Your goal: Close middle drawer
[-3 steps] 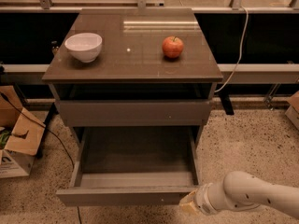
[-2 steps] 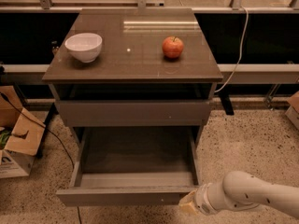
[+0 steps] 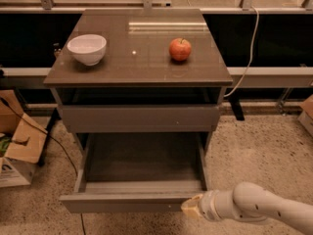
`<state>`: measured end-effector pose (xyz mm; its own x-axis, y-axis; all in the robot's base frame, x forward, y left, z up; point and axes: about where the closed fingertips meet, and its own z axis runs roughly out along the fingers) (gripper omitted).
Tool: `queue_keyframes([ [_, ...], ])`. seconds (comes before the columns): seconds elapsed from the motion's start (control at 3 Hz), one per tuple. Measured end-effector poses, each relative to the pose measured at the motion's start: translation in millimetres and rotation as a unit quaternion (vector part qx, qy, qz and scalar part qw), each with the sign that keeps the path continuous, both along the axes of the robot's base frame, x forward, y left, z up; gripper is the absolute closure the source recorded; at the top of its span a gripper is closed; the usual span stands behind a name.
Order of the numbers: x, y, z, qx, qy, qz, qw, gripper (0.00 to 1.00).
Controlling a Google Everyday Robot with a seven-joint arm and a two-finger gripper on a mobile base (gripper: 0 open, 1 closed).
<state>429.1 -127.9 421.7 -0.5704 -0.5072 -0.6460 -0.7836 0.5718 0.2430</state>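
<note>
My gripper (image 3: 191,207) sits at the right front corner of the drawer (image 3: 127,203), bare floor (image 3: 259,151) beside it. Open or closed, I cannot tell. The drawer is low in the cabinet (image 3: 142,119), pulled far out, grey and boxy inside.

Top: grey-brown flat cabinet top (image 3: 146,62), smooth, glossy.
Drawer: wide grey-brown middle drawer (image 3: 127,204), matt.
Bowl: white round bowl (image 3: 87,48), glossy.
Gripper: cream plastic-looking gripper (image 3: 191,207), smooth, at the drawer front's right end.
</note>
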Motion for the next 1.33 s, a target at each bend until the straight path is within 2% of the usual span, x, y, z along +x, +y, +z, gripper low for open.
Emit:
queue_keyframes([
  [0.33,0,0,0,0.0,0.0,0.0,1.0,1.0],
  [0.67,35,14,0,0.034,-0.031,-0.012,0.9989,1.0],
  [1.0,45,18,0,0.043,-0.04,-0.015,0.9982,1.0],
  [1.33,70,23,0,0.052,-0.053,-0.014,0.9971,1.0],
])
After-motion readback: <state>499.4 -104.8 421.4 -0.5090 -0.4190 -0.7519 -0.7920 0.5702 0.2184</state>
